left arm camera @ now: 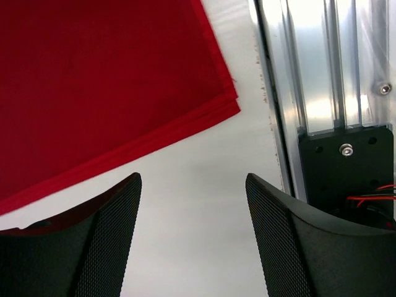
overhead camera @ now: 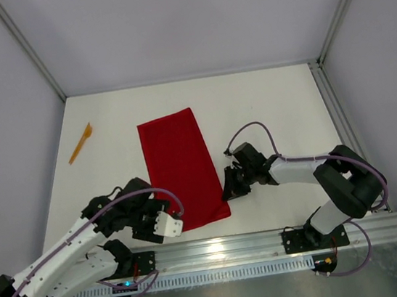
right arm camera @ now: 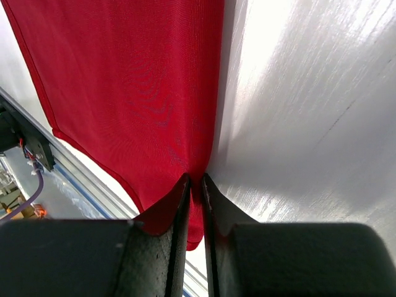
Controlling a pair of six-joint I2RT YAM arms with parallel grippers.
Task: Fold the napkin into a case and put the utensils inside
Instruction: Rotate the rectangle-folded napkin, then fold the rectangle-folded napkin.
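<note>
The red napkin (overhead camera: 181,167) lies flat on the white table as a long folded strip running from far to near. In the left wrist view its layered near corner (left arm camera: 216,105) shows. My right gripper (overhead camera: 230,188) is at the strip's right edge near the front corner. Its jaws (right arm camera: 196,180) are pinched on a thin fold of the red cloth (right arm camera: 136,93). My left gripper (overhead camera: 161,221) stands open by the near-left corner. Its fingers (left arm camera: 193,179) hold nothing and have bare table between them. One orange utensil (overhead camera: 81,143) lies at the far left, apart from the napkin.
An aluminium rail (overhead camera: 269,242) with the arm mounts runs along the near table edge, close to the napkin's front edge, and also shows in the left wrist view (left arm camera: 322,74). Grey enclosure walls stand on the left, right and far sides.
</note>
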